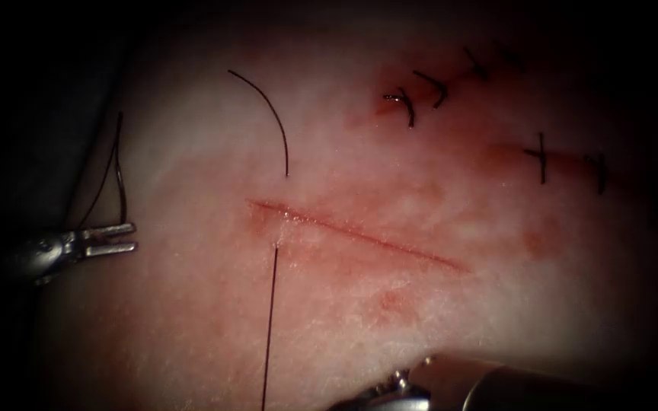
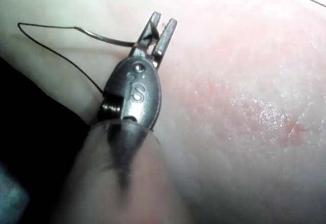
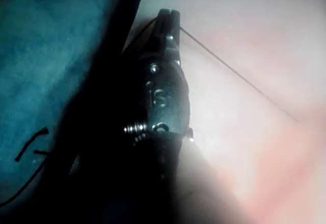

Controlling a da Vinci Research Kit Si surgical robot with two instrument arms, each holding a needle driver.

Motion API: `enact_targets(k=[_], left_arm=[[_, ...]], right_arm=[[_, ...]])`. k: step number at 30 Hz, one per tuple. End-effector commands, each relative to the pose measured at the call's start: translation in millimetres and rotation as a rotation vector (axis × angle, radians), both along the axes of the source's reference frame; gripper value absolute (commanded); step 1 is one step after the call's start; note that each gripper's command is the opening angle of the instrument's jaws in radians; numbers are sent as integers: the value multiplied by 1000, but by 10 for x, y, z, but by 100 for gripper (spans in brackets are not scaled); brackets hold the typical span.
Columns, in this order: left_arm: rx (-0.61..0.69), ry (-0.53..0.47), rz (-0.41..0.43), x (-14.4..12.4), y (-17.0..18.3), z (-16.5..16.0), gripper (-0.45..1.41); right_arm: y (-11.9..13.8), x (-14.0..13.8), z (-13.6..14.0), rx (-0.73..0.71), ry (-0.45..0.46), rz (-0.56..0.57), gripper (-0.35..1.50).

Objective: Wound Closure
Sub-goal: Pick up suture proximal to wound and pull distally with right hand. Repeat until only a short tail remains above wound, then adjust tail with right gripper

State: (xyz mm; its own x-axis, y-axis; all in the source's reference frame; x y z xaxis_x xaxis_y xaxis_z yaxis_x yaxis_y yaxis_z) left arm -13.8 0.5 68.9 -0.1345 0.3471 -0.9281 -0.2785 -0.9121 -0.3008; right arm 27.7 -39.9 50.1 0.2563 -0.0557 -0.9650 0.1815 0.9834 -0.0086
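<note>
My left tool sits at the tissue's left edge, well left of the cut. Its fingers stand a little parted. The needle lies out of the tissue with one end meeting the root of those fingers, and I cannot tell whether it is pinched there or only resting against them. From its other end the thread loops away over the tissue's edge.

My right tool is at the near edge of the tissue. Its fingers are closed on the thread, which runs taut from them up to the left end of the cut. There it passes under the tissue and comes out on the far side as a short, curling free tail.

On handling, I judge the needle to be stiff, light and slick. It would want a firm grip across its body, away from the point and from the thread end, or it will roll in the fingers. The thread is fine and limp, and should be held flat between the pads rather than nipped at an edge. The tissue looks soft and moist, with red fluid along the cut. A hard pull could tear the thread through it or drag the short tail out.
</note>
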Motion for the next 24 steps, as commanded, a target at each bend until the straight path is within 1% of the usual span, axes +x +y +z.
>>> enact_targets(k=[1, 4, 5, 7, 8, 10, 12, 13, 18, 20, 24], left_arm=[[1, -3, 1, -6, -4, 7, -45], [3, -4, 0, -8, -1, 7, -45], [12, -7, -2, -10, 2, 7, -45], [12, -7, -2, -13, 8, 6, -45], [10, -6, -1, -15, 11, 6, -45], [2, -2, -1, -22, 20, 6, -45], [-2, 0, -2, -29, 28, 6, -45], [3, -5, -6, -40, 36, 10, -45], [2, -14, -7, -62, 48, 29, -45], [0, -17, 0, -68, 52, 43, -45], [-2, 1, -9, -70, 60, 62, -45]], right_arm=[[-4, 4, 6, 4, 1, 1, -35], [-3, 3, 9, 4, 0, 1, -35], [-3, 4, 11, 37, -4, 13, 37], [1, 3, 11, 46, 13, 35, 110], [4, 3, 12, 48, 26, 49, 126], [11, -3, 12, 60, 60, 90, 145], [18, -12, 11, 70, 69, 122, 147], [29, -26, 9, 75, 41, 156, 147], [69, -65, 7, 57, -47, 225, 147], [95, -85, 7, 44, -107, 261, 145], [126, -98, 7, 62, -164, 335, 141]])
